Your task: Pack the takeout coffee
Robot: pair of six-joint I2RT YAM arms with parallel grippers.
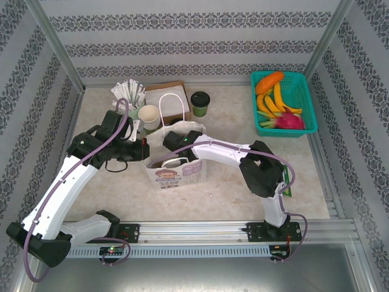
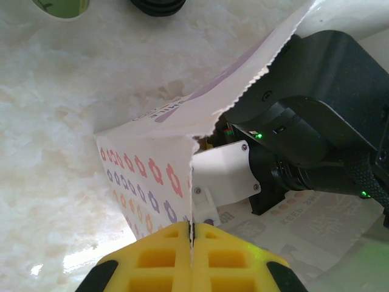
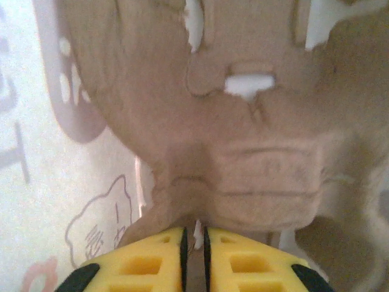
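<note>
The left gripper is pinching the serrated rim of the printed paper bag, its 2 yellow pads clenched flat on the paper and pulling that side outward. The right gripper is reaching down inside the bag, nose to a brown moulded pulp tray (a cup carrier, by the look of it). Its own pads are standing a slit apart with the tray's edge right at them, and I cannot tell whether it is nipping that edge or letting it go. The takeout coffee is standing upright on the table behind the bag, beside the brown cardboard box, well apart from both grippers.

To my eye the bag is being readied, with the coffee not yet in. Doing this well means the left gripper holding the mouth taut and wide while the right is seating the tray flat, then rising straight out clear of the handles. A tilted tray would be tipping the cup later.
</note>
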